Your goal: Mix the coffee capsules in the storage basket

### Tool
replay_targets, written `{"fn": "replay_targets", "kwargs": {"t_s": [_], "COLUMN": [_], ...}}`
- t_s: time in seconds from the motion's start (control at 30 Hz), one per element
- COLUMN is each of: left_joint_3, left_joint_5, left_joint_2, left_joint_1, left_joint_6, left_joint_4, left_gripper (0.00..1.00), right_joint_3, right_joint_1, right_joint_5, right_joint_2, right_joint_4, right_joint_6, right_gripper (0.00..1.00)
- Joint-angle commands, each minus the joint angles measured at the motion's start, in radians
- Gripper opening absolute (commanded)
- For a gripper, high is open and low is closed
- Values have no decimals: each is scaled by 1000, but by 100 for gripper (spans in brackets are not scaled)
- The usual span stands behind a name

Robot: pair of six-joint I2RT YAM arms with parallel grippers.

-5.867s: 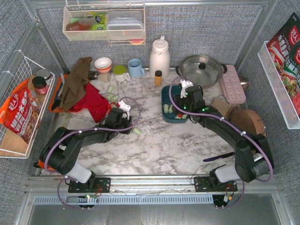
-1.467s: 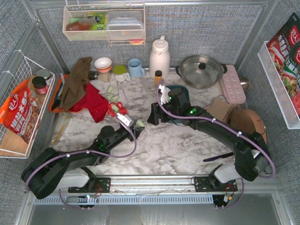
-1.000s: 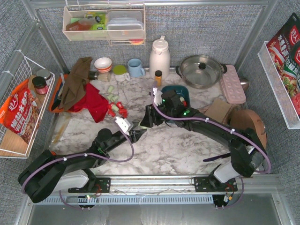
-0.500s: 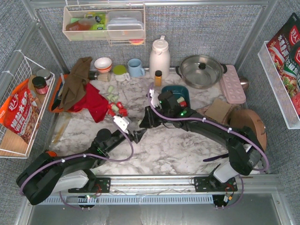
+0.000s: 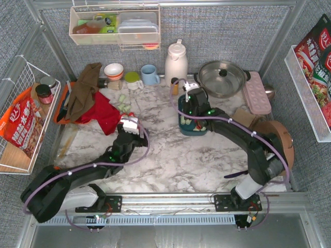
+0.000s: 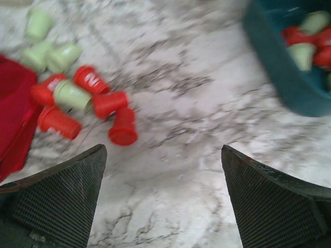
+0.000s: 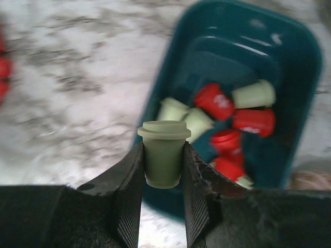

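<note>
Above the storage basket's near-left rim, the right end effector grips one mint-green capsule upright, flange up.

To place it well, I would carry it further in, over the bare teal floor, and let go low so it settles among the red and green pods rather than clipping the wall. Only the right wrist view shows this clamp; from above, the wrist hides the pod. The left wrist view alone shows the left end effector spread wide and empty over the surface, with loose capsules clustered beside a red cloth. Blur makes their count uncertain.
</note>
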Motion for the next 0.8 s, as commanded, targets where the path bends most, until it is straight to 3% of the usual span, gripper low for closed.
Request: {"fn": "replay_targets", "kwargs": {"t_s": [0.0, 0.13, 0.27, 0.5, 0.77], "left_joint_3": [108, 238, 312, 374, 415], "left_joint_5": [-179, -171, -163, -96, 42], "left_joint_2": [115, 256, 369, 484, 542], "left_joint_1": [41, 105, 148, 206, 234], "left_joint_6": [-139, -214, -227, -207, -172], "left_joint_4": [-284, -401, -431, -387, -322], "left_gripper": [99, 99, 99, 98, 65], "right_joint_3": [58, 122, 117, -8, -30], "right_joint_1": [-81, -144, -152, -152, -151], "right_joint_5": [114, 48, 0, -57, -113], "right_joint_2": [95, 166, 153, 45, -24], "right_joint_4": [36, 10, -11, 4, 4], "right_joint_6": [-64, -14, -20, -14, 8], "right_gripper": [39, 66, 79, 81, 81]}}
